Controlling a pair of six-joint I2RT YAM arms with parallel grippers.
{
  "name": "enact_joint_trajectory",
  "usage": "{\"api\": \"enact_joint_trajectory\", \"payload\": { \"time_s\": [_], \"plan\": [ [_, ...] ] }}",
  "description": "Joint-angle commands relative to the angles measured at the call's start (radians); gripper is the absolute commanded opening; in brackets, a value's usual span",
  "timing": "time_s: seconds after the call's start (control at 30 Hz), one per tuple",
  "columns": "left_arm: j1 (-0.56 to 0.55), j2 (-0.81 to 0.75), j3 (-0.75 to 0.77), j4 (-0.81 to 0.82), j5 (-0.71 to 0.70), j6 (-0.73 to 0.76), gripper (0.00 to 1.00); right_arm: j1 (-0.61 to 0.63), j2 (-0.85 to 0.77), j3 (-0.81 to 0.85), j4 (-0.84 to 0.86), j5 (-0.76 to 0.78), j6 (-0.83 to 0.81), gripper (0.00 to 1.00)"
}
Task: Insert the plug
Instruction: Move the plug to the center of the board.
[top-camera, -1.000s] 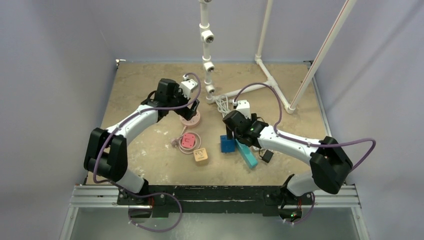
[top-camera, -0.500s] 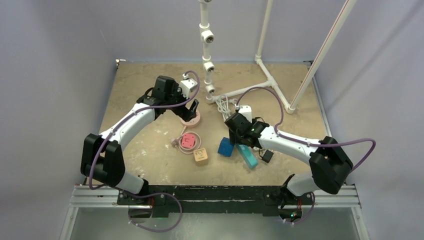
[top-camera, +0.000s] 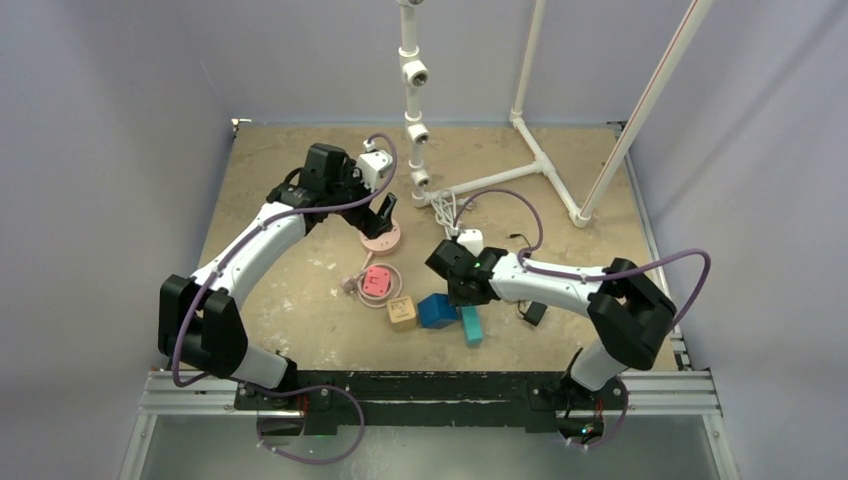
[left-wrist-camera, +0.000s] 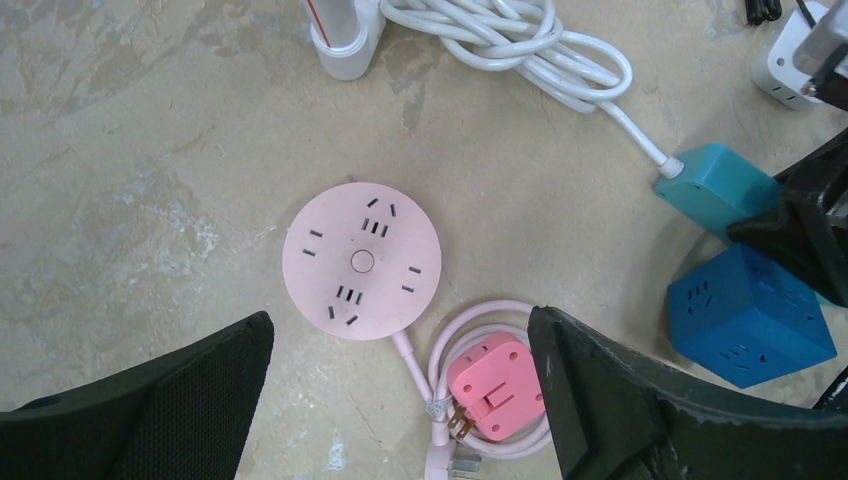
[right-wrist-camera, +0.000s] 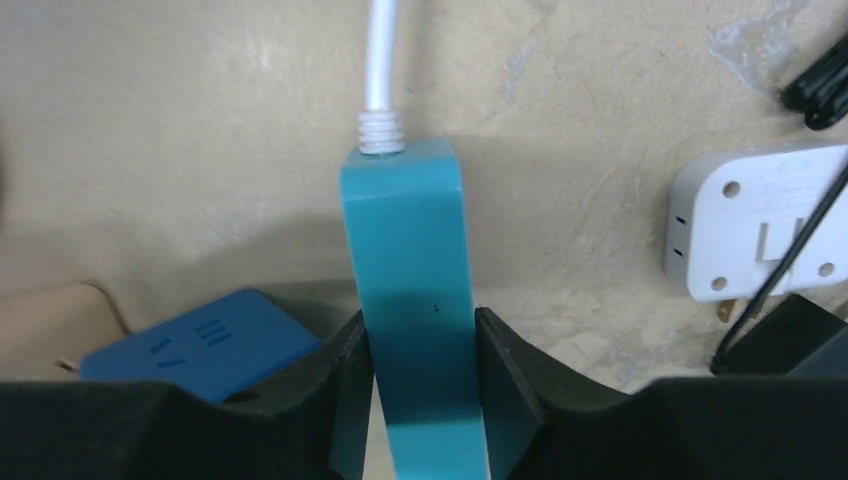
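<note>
My right gripper (right-wrist-camera: 420, 335) is shut on a teal power strip (right-wrist-camera: 405, 230), one finger pressed on each long side; a white cable (right-wrist-camera: 382, 50) leaves its far end. From above, the teal strip (top-camera: 472, 325) lies near the front with the right gripper (top-camera: 466, 293) over it. My left gripper (left-wrist-camera: 400, 325) hangs open and empty above a round pink socket (left-wrist-camera: 362, 262). Beside the socket lie a pink plug adapter (left-wrist-camera: 492, 385) with brass prongs and the pink cord's plug (left-wrist-camera: 445, 460). Seen from above, the left gripper (top-camera: 385, 215) is over the pink socket (top-camera: 381, 238).
A blue cube socket (top-camera: 437, 310) touches the teal strip's left side, with a tan cube (top-camera: 402, 312) left of it. A white adapter (right-wrist-camera: 760, 235) and a black adapter (top-camera: 535, 312) lie to the right. Coiled white cable (left-wrist-camera: 510, 40) and white pipe stands (top-camera: 415, 100) sit at the back.
The right gripper has moved left and toward the front and closed onto the teal strip, which swung round; the blue cube slid left. The left gripper has drifted slightly back, still open.
</note>
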Motion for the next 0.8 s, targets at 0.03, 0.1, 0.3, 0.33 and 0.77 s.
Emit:
{"api": "enact_joint_trajectory", "payload": {
  "time_s": [0.03,0.1,0.3,0.33,0.77],
  "plan": [
    [0.002,-0.03,0.077,-0.052,0.033,0.031,0.99,-0.005,0.067,0.173,-0.033,-0.032,0.098,0.45],
    [0.002,-0.03,0.085,-0.072,0.037,0.037,0.99,-0.01,0.096,0.234,-0.087,-0.024,0.108,0.7],
    [0.002,-0.04,0.063,-0.08,0.052,0.033,0.99,-0.124,0.015,0.23,-0.106,-0.001,0.021,0.97],
    [0.002,-0.044,0.058,-0.079,0.06,0.028,0.99,-0.145,-0.007,0.227,-0.09,0.012,0.005,0.97],
    [-0.065,-0.142,0.084,-0.21,0.094,0.029,0.99,-0.31,0.24,0.337,0.371,0.064,-0.28,0.92]
  ]
}}
